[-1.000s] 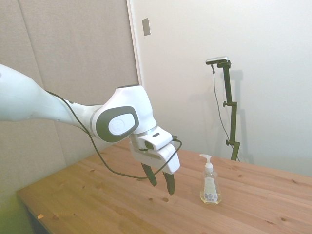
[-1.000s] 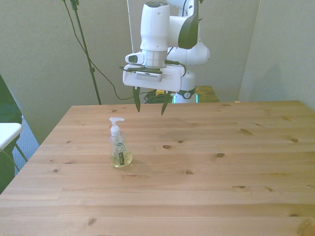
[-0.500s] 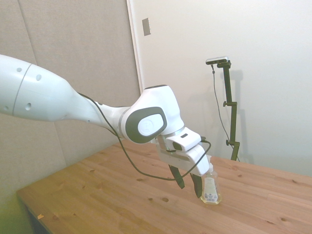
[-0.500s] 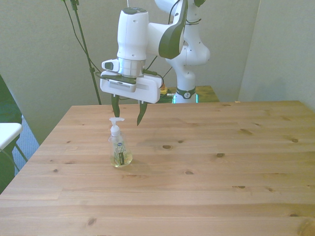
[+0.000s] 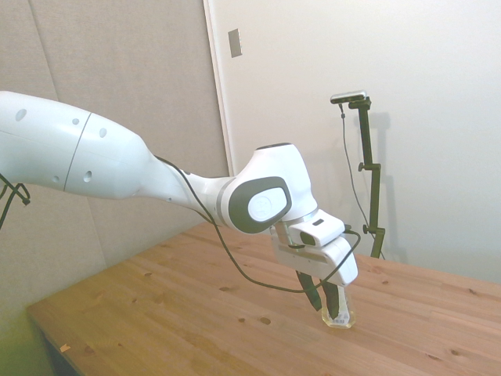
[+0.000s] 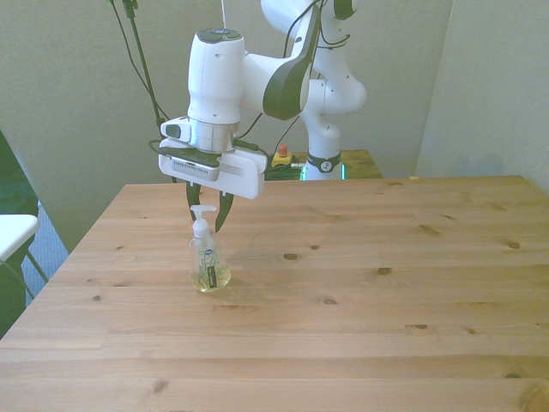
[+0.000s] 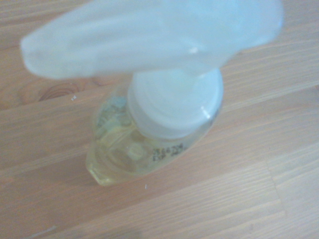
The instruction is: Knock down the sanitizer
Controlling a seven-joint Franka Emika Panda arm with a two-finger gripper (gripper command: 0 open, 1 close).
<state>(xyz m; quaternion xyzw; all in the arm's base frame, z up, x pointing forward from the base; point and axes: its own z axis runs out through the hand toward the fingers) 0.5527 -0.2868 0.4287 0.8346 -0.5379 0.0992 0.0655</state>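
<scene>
The sanitizer (image 6: 208,262), a small clear pump bottle with pale yellowish liquid and a white label, stands upright on the wooden table (image 6: 386,326) toward the front view's left. My gripper (image 6: 207,209) is open right above it, one dark finger on each side of the white pump head. In the side view the gripper (image 5: 323,299) covers most of the sanitizer (image 5: 339,319), and only the bottle's base shows below the fingers. The wrist view looks straight down on the sanitizer (image 7: 149,144), with its blurred pump head very close.
Bare wood spreads from the bottle toward the front view's right and the near edge (image 6: 343,395). The table's left edge (image 6: 69,257) lies well away from the bottle. A white object (image 6: 13,233) sits off that edge.
The arm swung toward the front view's left and dropped lower. The gripper went from hanging beside the bottle to straddling its pump head. The bottle has not moved.
</scene>
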